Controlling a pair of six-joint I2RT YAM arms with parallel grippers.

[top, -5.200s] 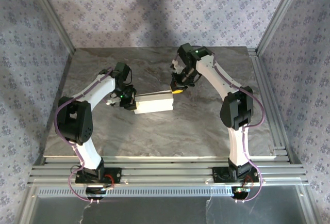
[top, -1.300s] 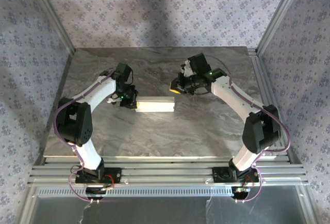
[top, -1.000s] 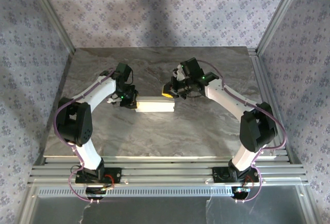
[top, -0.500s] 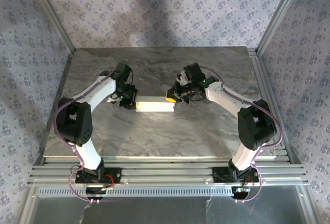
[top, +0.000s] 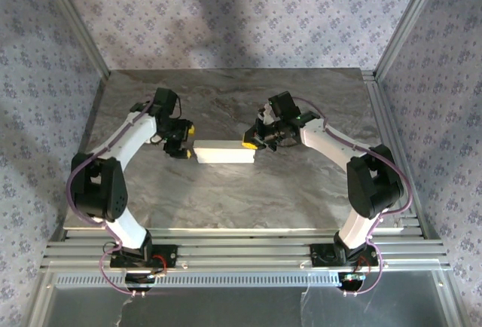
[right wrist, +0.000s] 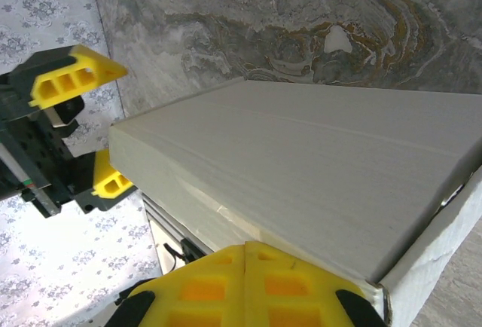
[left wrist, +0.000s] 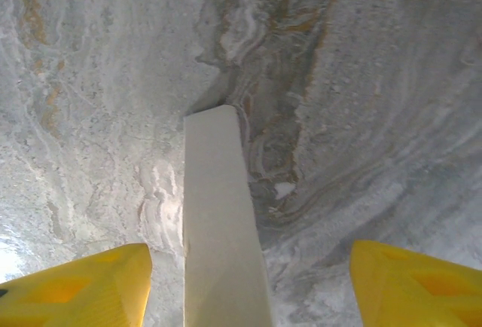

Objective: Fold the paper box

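The paper box [top: 224, 151] is a closed, flat white box lying mid-table, long side left to right. My left gripper [top: 183, 140] stands open just off its left end. In the left wrist view the box [left wrist: 218, 221] runs up between the two yellow fingers [left wrist: 83, 293], with bare table on both sides of it. My right gripper [top: 249, 142] is shut, its tips against the box's right end. In the right wrist view the joined yellow pads [right wrist: 245, 282] press on the edge of the box [right wrist: 301, 154], and a small gap shows at the box's near corner.
The marble tabletop [top: 248, 199] has free room in front of and behind the box. Aluminium frame rails [top: 392, 154] run along the right side and near edge. Patterned cloth walls [top: 241, 18] close in the back and sides.
My left gripper has opened, let go of the box's left end and drawn back a little to the left. The right gripper came in and now rests against the right end.
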